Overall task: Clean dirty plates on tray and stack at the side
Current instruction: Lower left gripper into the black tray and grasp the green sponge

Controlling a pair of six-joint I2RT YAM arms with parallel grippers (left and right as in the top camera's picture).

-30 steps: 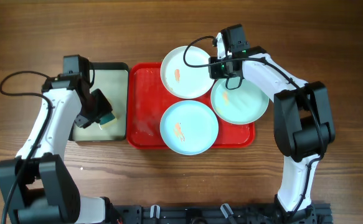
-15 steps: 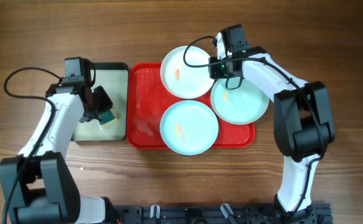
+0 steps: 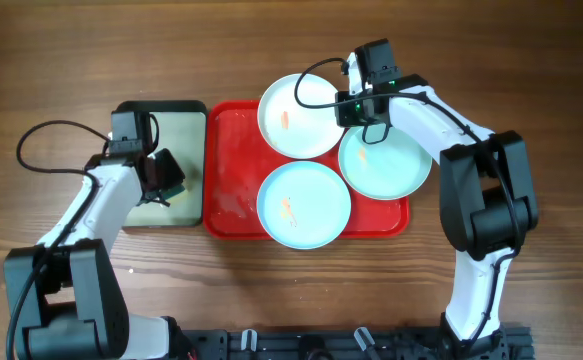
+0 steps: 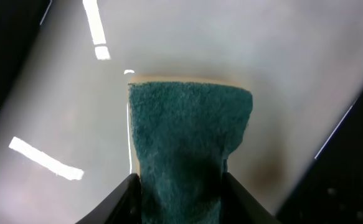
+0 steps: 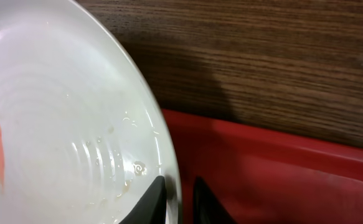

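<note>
on the large red rectangular plastic tray (image 3: 233,150): all three round shallow plates sit here, none stacked at the side yet. the white round plate (image 3: 296,118) is at the far edge, overhanging the rim. one pale blue round plate (image 3: 304,205) lies at the near side. the second pale blue plate (image 3: 391,165) is at the right, also overhanging. each shows an orange smear, so by my reading you have nothing cleaned so far.

right gripper (image 3: 359,112): jaws pinched on the white plate's rim, one finger inside, one outside; the right wrist view shows the rim between them. whether the plate is lifted, i cannot tell.

left gripper (image 3: 166,180): over the small black-rimmed tray with pale inside (image 3: 176,125), well apart from the plates. its fingers press both sides of a teal sponge with a pale yellow layer (image 4: 190,137), so it looks gripped.

left for you to do: bring the sponge to a plate, wipe all three, then stack them beside the tray.
</note>
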